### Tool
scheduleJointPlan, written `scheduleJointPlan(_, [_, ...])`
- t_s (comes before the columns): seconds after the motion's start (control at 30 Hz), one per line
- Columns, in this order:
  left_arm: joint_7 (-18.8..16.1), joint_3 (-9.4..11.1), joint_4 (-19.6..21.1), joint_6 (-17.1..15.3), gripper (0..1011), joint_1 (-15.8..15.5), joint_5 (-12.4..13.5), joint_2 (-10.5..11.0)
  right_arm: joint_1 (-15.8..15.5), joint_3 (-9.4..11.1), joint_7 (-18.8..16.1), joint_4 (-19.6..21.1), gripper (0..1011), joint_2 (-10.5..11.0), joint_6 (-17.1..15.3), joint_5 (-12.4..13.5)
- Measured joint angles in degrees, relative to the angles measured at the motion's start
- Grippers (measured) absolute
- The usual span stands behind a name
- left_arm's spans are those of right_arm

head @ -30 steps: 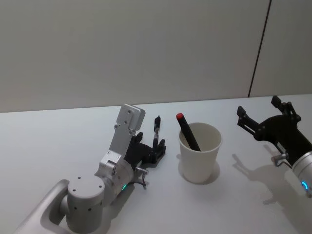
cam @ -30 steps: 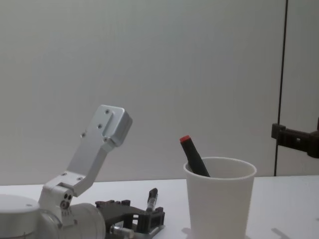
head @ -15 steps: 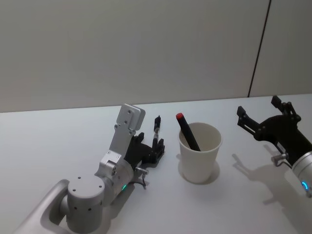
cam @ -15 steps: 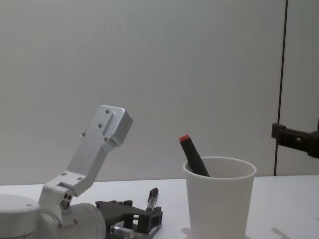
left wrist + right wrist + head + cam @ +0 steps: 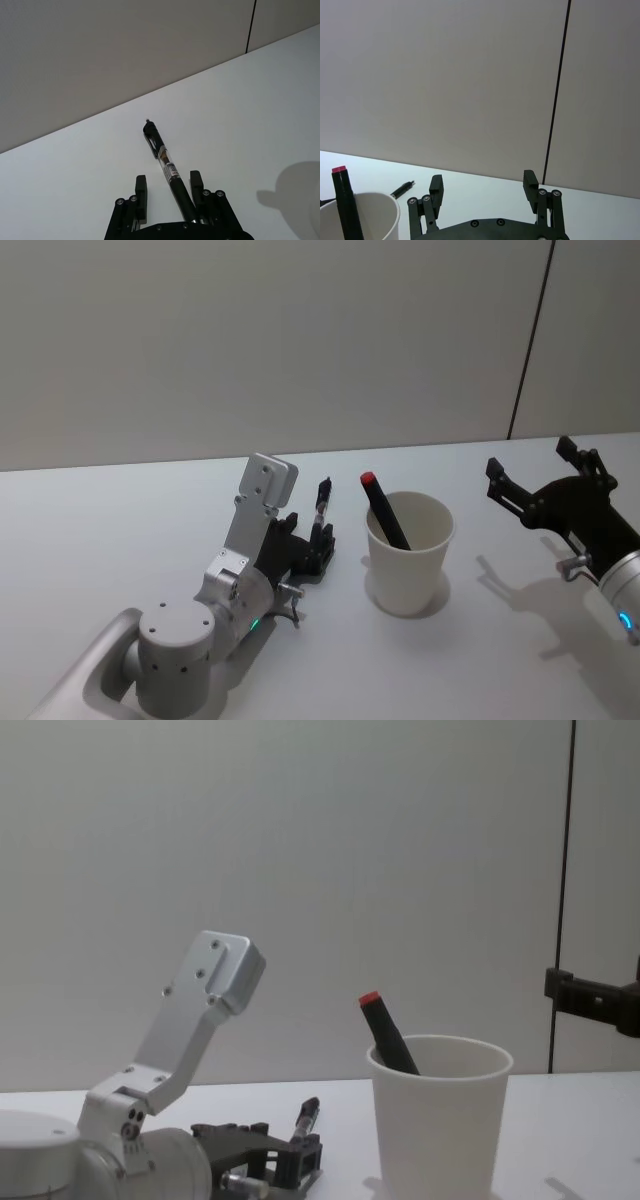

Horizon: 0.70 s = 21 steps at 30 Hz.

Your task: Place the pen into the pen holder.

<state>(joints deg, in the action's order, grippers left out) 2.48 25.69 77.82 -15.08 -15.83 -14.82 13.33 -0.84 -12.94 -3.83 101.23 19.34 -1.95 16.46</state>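
Pen (image 5: 162,155), long axis pointing away toward wall (image 5: 300,340), inside parted left gripper (image 5: 168,182), right gripper (image 5: 483,182) wide, empty, beside pen holder (image 5: 408,565)

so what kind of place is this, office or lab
Most likely a robotics test bench, not an office: bare white table, blank grey wall panels, and a pen lying inside the open left gripper beside a paper cup; the right gripper hangs open on the cup's other side.

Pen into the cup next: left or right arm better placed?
Left. The left gripper sits low by the table with the black pen between its open fingers, right beside the paper cup. The right gripper is open and empty on the cup's other side, away from the pen.
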Motion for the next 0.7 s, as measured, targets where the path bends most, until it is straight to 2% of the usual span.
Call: scheduleJointPlan(0.7, [0.0, 0.0, 0.0, -0.1, 389, 0.0, 0.0, 0.0, 0.0, 0.0, 0.0, 0.0, 1001, 0.0, 0.0, 0.0])
